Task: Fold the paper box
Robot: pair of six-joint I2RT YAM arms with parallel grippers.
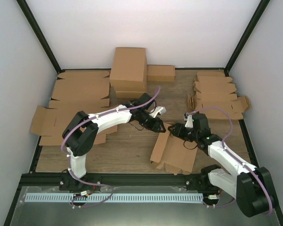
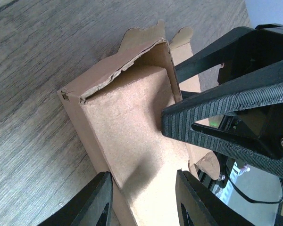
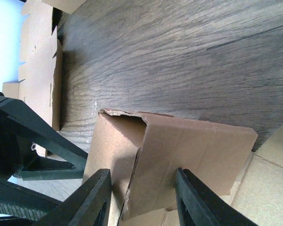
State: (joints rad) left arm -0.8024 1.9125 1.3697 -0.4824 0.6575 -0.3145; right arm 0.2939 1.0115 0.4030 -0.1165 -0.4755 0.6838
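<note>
The paper box (image 1: 173, 151) is a brown die-cut blank lying partly folded on the wooden table, its far end raised into walls. In the left wrist view the box (image 2: 127, 122) shows a raised side wall and end flap forming a corner. My left gripper (image 1: 158, 125) (image 2: 144, 200) is open, its fingers astride the wall panel. My right gripper (image 1: 178, 130) (image 3: 141, 197) is open, its fingers astride the folded corner (image 3: 179, 150). The right gripper's fingers (image 2: 217, 117) stand either side of the folded corner in the left wrist view.
A large brown carton (image 1: 128, 68) and a small closed box (image 1: 161, 73) stand at the back. Wide flat cardboard sheets (image 1: 80, 92) lie at the left, with a loose blank (image 1: 43, 120) over the edge. A stack of blanks (image 1: 218, 94) lies at the back right.
</note>
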